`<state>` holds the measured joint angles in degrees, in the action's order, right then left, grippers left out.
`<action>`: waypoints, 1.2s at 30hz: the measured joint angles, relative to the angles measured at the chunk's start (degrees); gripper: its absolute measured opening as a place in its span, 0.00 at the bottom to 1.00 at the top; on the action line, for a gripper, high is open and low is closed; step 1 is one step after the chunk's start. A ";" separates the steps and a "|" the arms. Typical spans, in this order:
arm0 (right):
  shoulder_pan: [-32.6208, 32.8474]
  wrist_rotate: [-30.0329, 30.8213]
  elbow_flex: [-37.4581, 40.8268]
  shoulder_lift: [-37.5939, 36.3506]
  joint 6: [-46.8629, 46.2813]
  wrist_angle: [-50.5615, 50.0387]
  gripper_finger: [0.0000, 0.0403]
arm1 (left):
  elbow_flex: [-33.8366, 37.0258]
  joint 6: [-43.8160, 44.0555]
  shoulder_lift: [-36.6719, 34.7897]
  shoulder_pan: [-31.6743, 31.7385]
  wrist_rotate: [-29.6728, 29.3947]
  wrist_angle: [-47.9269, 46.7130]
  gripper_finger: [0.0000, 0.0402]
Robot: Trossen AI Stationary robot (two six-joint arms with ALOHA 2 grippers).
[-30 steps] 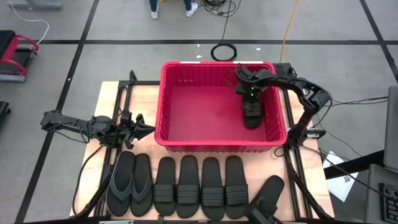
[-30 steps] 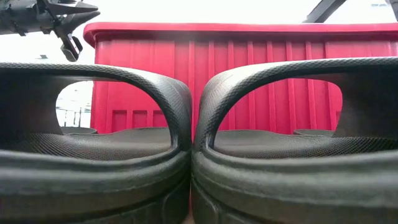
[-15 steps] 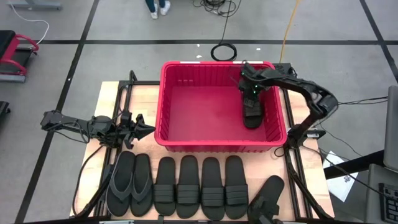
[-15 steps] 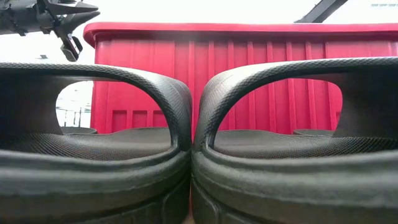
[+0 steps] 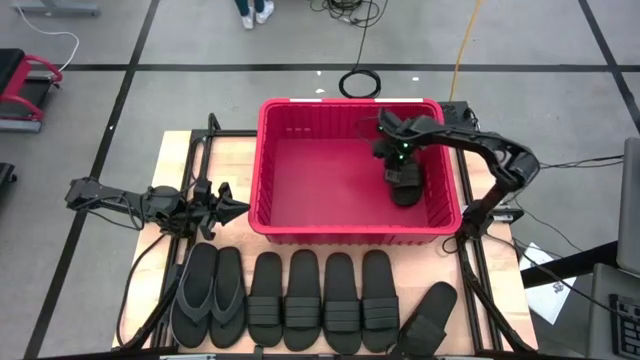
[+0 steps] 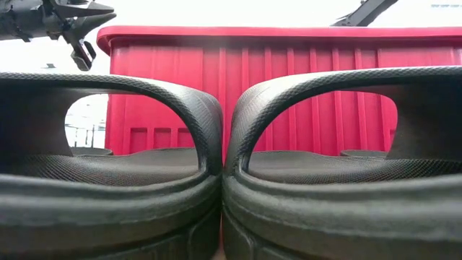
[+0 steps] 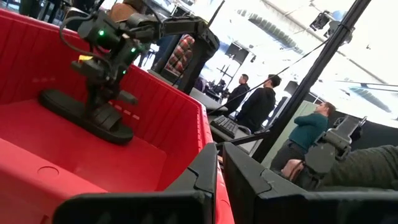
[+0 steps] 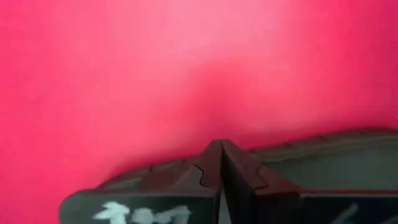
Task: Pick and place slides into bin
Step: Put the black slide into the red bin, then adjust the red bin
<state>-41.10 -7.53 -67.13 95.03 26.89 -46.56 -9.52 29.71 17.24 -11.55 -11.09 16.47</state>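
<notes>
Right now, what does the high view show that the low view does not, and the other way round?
Only the high view shows inside the red bin: the right hand, shut, at the side edge of a black slide lying on the bin floor. It also shows the table row: two flip-flops, four ribbed-strap slides and one angled slide.

Only the low view shows two slide straps arching up close, touching, and the bin's slotted outer wall.

Both show the bin and the left hand, which waits left of it.
</notes>
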 joint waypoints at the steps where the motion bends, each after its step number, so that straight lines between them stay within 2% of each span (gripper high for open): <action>1: 0.32 0.00 0.00 0.76 0.00 0.23 0.00 | 0.00 0.00 -0.01 0.00 0.00 0.00 0.06; 3: 0.84 0.93 0.00 2.30 -0.49 1.26 0.00 | 0.00 0.01 0.00 0.00 0.00 0.00 0.06; 8: 1.22 7.61 0.00 5.13 -2.25 3.06 0.00 | 0.00 0.55 0.01 0.00 -0.11 0.00 0.06; 14: 1.26 16.62 -0.09 6.17 -2.35 -0.11 0.00 | 0.00 0.97 -0.01 0.00 -0.49 0.00 0.06; 19: 1.08 20.03 -0.09 5.75 -2.38 -2.41 0.00 | 0.01 0.77 0.00 0.00 -0.50 0.00 0.06; 26: 2.78 16.26 0.00 1.26 -0.04 1.16 0.00 | 0.02 0.61 -0.01 0.00 -0.52 -0.37 0.06; 31: 4.81 7.12 -2.88 -5.30 2.75 -0.97 0.00 | 0.00 0.63 0.01 0.00 -0.52 -0.37 0.06; 36: 9.47 5.95 -8.07 -13.23 0.98 -2.96 0.00 | 0.00 0.79 0.01 0.00 -0.52 -0.37 0.06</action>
<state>-31.63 -1.58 -75.20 81.80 27.88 -49.53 -9.52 30.50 17.25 -11.55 -11.62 16.10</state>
